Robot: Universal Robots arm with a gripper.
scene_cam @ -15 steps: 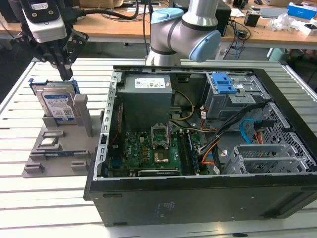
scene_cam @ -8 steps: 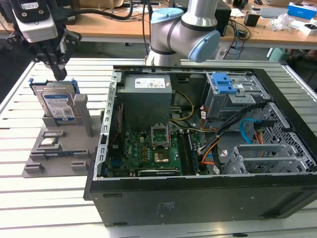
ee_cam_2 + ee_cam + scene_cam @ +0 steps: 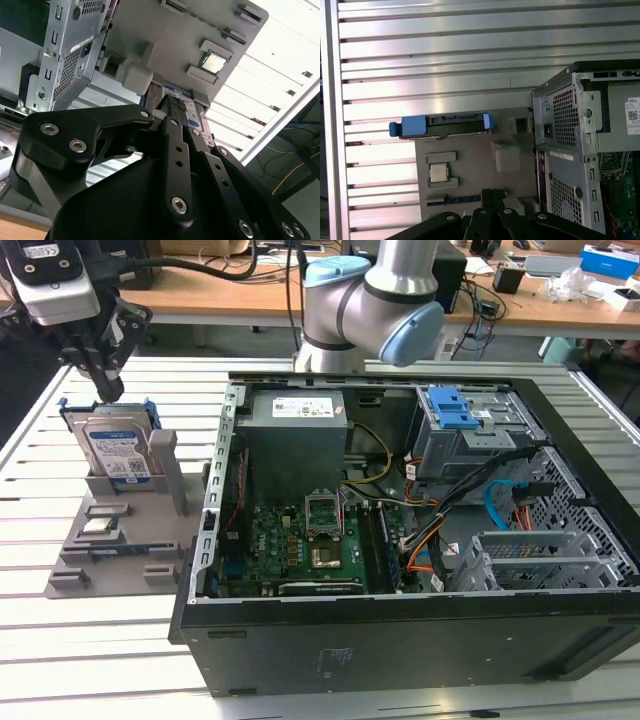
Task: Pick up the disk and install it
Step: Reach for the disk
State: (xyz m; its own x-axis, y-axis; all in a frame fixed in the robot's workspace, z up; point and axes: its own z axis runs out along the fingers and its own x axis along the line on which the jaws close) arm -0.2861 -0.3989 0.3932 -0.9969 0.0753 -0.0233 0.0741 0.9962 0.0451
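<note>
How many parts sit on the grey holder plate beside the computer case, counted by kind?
disk: 1, standing upright in its slot
processor chip: 1
memory stick: 1
Total: 3, all on the grey holder plate

Shiny metal disk (image 3: pixel 113 447), blue plastic caddy (image 3: pixel 152 416), matt grey plastic holder (image 3: pixel 135 532), ribbed bare-metal table (image 3: pixel 60 645)

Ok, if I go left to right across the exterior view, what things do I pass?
disk → grey power supply box → blue latch piece
</note>
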